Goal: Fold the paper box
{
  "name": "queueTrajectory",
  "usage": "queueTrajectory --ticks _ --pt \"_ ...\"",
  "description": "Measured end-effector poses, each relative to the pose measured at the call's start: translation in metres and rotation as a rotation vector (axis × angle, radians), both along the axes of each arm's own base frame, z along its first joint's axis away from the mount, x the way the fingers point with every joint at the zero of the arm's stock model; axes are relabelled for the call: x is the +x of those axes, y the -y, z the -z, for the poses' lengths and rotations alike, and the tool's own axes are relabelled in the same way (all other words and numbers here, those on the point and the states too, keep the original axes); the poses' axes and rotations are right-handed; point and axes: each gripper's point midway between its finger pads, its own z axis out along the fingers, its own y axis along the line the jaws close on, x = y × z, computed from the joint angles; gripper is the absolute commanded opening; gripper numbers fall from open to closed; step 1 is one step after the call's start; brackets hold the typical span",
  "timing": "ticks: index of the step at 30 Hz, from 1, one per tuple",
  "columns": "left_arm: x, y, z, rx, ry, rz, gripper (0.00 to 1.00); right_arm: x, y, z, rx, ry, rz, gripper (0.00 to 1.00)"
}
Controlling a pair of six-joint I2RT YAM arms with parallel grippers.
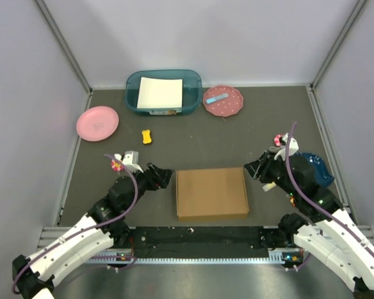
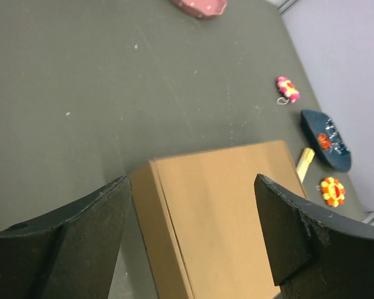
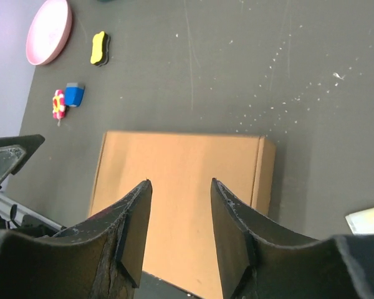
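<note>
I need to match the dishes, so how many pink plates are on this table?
2. A plain pink plate lies at the far left; a dotted pink plate sits right of the teal bin, at the back. More may be hidden from view.

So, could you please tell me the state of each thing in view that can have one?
paper box: closed, lid flat, lying on the table, gripped by nothing.
left pincer: open wide, empty, just off the box's left side.
right pincer: open, narrower gap, empty, near the box's far right corner.
teal bin: upright, white sheet inside.
pink plate: right way up.
dotted plate: right way up, small blue item on it.
</note>
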Motion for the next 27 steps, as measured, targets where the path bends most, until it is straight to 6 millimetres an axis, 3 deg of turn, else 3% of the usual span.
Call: queueTrajectory --ticks 8,11,15,19,23,27 --pt "0.001 0.000 0.019 0.039 -0.065 -0.014 0.86 0.001 0.006 0.019 -0.061 -0.051 0.025 0.50" --pt "-0.002 0.003 0.029 0.039 -0.097 0.004 0.88 -0.001 0.002 0.052 -0.102 -0.140 0.001 0.53" --pt "-0.015 0.012 0.064 0.056 -0.186 0.077 0.88 -0.017 -0.002 0.107 -0.147 -0.295 -0.048 0.54" --pt "-0.033 0.017 0.100 0.089 -0.290 0.147 0.85 -0.029 -0.003 0.135 -0.159 -0.372 -0.075 0.54" --pt "-0.045 0.023 0.120 0.092 -0.359 0.202 0.76 -0.029 -0.010 0.144 -0.130 -0.378 -0.096 0.53" --pt "-0.045 0.033 0.118 0.055 -0.356 0.241 0.61 -0.025 -0.014 0.146 -0.106 -0.359 -0.095 0.49"
